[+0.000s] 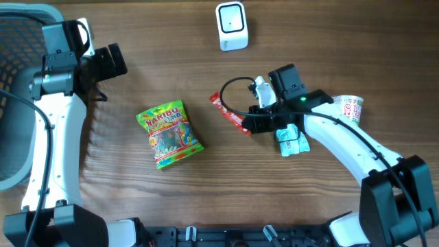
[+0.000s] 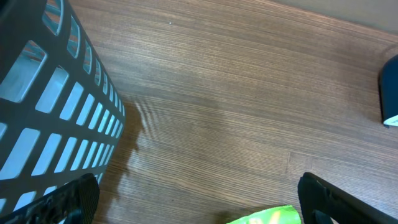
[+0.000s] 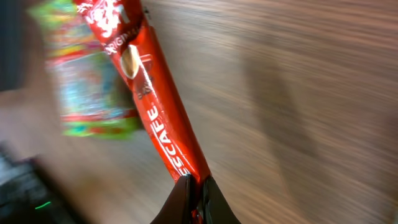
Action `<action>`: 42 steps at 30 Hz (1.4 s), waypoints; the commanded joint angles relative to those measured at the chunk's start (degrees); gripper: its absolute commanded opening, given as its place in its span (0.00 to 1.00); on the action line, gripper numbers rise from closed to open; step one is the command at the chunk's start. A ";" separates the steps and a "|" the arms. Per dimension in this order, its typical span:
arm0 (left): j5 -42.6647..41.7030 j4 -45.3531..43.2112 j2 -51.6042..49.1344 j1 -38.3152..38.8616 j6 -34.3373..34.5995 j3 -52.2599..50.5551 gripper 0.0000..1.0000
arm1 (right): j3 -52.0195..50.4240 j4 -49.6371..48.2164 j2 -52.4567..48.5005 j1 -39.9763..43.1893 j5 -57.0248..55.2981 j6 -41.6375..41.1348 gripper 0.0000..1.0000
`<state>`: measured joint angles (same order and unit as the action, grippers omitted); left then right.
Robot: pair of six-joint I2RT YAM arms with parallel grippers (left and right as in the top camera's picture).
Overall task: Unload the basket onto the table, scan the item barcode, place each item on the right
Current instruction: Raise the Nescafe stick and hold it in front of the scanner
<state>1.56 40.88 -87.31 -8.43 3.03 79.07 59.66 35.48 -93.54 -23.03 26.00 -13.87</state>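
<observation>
1. Coffee stick (image 1: 228, 113) is centre-right in the overhead frame, well below the scanner (image 1: 231, 26) at top centre.
2. Right gripper (image 3: 194, 198) is closed, pinching the stick at one end. The rest juts free toward the upper left of the wrist frame.
3. Left gripper (image 1: 110, 64) is wide open and empty, upper left by the basket (image 1: 20, 41).
4. Stick looks light, thin, floppy and slick, so it will likely droop or twist from an end pinch.
5. Best hold is probably the flat sealed end, leaving the printed faces clear. Can't see a barcode here.
</observation>
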 commanded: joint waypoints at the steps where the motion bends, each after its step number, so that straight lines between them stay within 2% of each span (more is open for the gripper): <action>1: -0.48 -0.13 0.52 -0.48 -0.90 0.44 1.00 | 5.46 3.30 6.01 -2.49 -23.32 -1.31 0.04; 7: -0.46 -0.15 0.52 -0.48 -0.90 0.44 1.00 | 9.60 6.99 14.82 -13.27 -62.12 2.54 0.04; 8: -0.48 -0.13 0.52 -0.48 -0.90 0.44 1.00 | 9.60 5.55 15.30 -17.51 -74.10 8.46 0.04; 10: -0.48 -0.13 0.52 -0.48 -0.87 0.44 1.00 | 9.53 2.32 15.28 -20.11 -81.99 14.73 0.04; 15: -0.46 -0.13 0.52 -0.48 -0.90 0.44 1.00 | 9.53 -6.64 15.30 -20.74 -82.51 15.50 0.04; 19: -0.48 -0.13 0.52 -0.48 -0.90 0.44 1.00 | 9.53 -14.99 15.39 -21.92 -84.19 30.88 0.04; 24: -0.46 -0.13 0.52 -0.48 -0.90 0.44 1.00 | 9.51 -26.64 15.32 -24.39 -99.10 49.62 0.04; 27: -0.48 -0.13 0.52 -0.48 -0.90 0.44 1.00 | 9.51 -34.69 15.32 -24.39 -103.16 60.37 0.04; 29: -0.48 -0.13 0.52 -0.48 -0.90 0.44 1.00 | 9.51 -44.09 15.30 -24.39 -104.50 71.30 0.04; 32: -0.48 -0.13 0.52 -0.48 -0.90 0.44 1.00 | 9.51 -55.65 14.97 -24.39 -104.63 83.30 0.05; 34: -0.46 -0.13 0.52 -0.48 -0.90 0.44 1.00 | 9.51 -65.99 14.32 -24.39 -105.15 95.19 0.05; 39: -0.48 -0.13 0.52 -0.48 -0.90 0.44 1.00 | 9.51 -80.43 12.87 -24.39 -105.90 109.00 0.04; 42: -0.48 -0.13 0.52 -0.48 -0.90 0.44 1.00 | 9.51 -83.17 12.63 -24.52 -105.92 111.23 0.05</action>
<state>1.56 40.88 -87.31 -8.45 3.03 79.07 68.51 -46.33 -79.99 -47.44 -79.15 90.32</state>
